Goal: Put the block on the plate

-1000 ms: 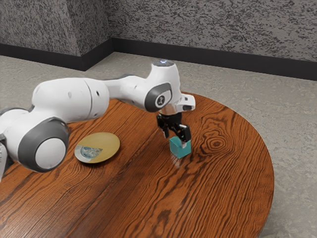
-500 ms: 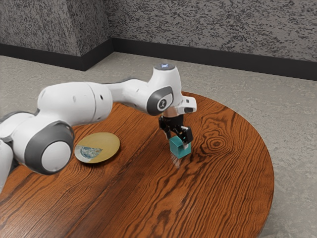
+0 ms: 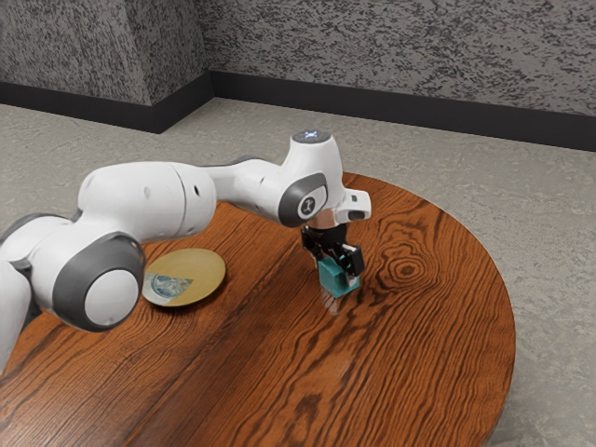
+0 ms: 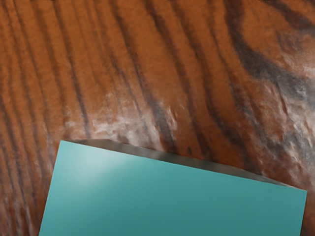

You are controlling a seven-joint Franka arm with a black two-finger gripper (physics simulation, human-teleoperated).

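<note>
My gripper [image 3: 337, 268] is low over the teal block [image 3: 336, 279] in the exterior view, its fingers open and standing at either side of the block's upper part. The block rests on the wooden table. In the wrist view the block [image 4: 172, 196] lies close under the hand, its flat top large. The round plate [image 3: 202, 277], yellowish with a grey and patterned part, lies toward the exterior view's left, apart from the block.
The round wooden table [image 3: 428, 345] has its curved edge beyond the block, toward the exterior view's right. The arm's large white links pass close to the plate on the exterior view's left.
My hand has come down further over the block, with the fingers now lower beside it. The arm's links have shifted a little toward the exterior view's right. Block and plate have stayed put.
</note>
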